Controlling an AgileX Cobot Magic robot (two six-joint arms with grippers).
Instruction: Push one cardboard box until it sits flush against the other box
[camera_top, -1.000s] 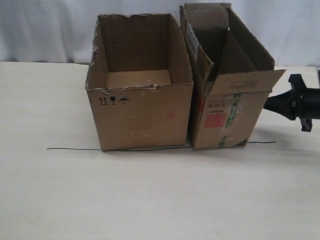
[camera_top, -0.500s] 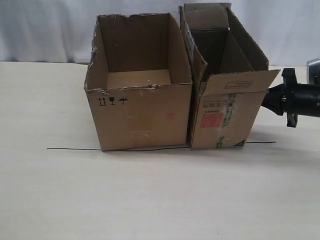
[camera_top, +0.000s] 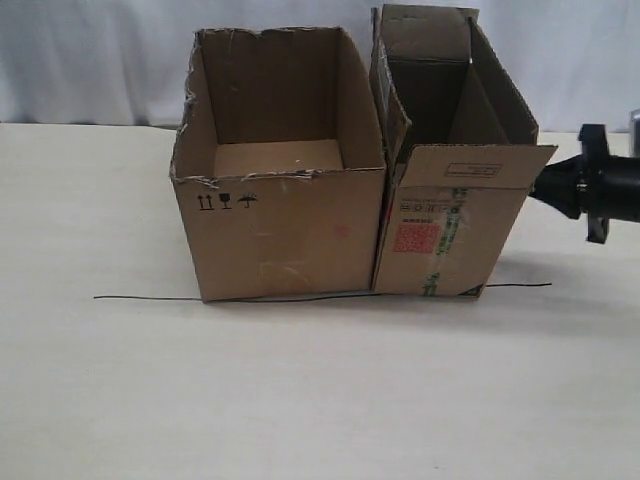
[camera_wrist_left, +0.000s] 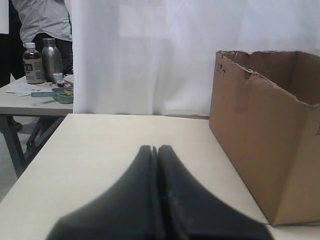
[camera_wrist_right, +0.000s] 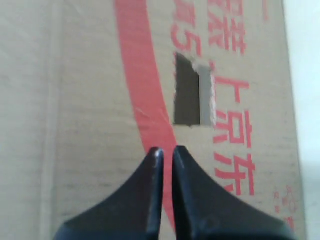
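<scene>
The cardboard box (camera_top: 445, 235), narrow with upright flaps, a red label and green-striped tape, stands right of the other box (camera_top: 285, 235), the wide carton with torn edges and black symbols. Their facing sides touch at the front corner. My right gripper (camera_top: 535, 190) is at the narrow box's outer side, level with its upper half. In the right wrist view it (camera_wrist_right: 167, 150) is shut on nothing, its tips against the red-printed wall below a handle hole (camera_wrist_right: 191, 90). My left gripper (camera_wrist_left: 155, 148) is shut over bare table, apart from the wide box (camera_wrist_left: 260, 155), and is out of the exterior view.
A thin black line (camera_top: 150, 298) runs across the table (camera_top: 300, 400) along the boxes' front edges. A white curtain hangs behind. Beyond the table's end stands a side table with bottles (camera_wrist_left: 42, 62) and a person behind it.
The narrow box has slid left and now sits against the wide box. The right gripper has followed at its side, drawing back slightly. The wide box has not moved.
</scene>
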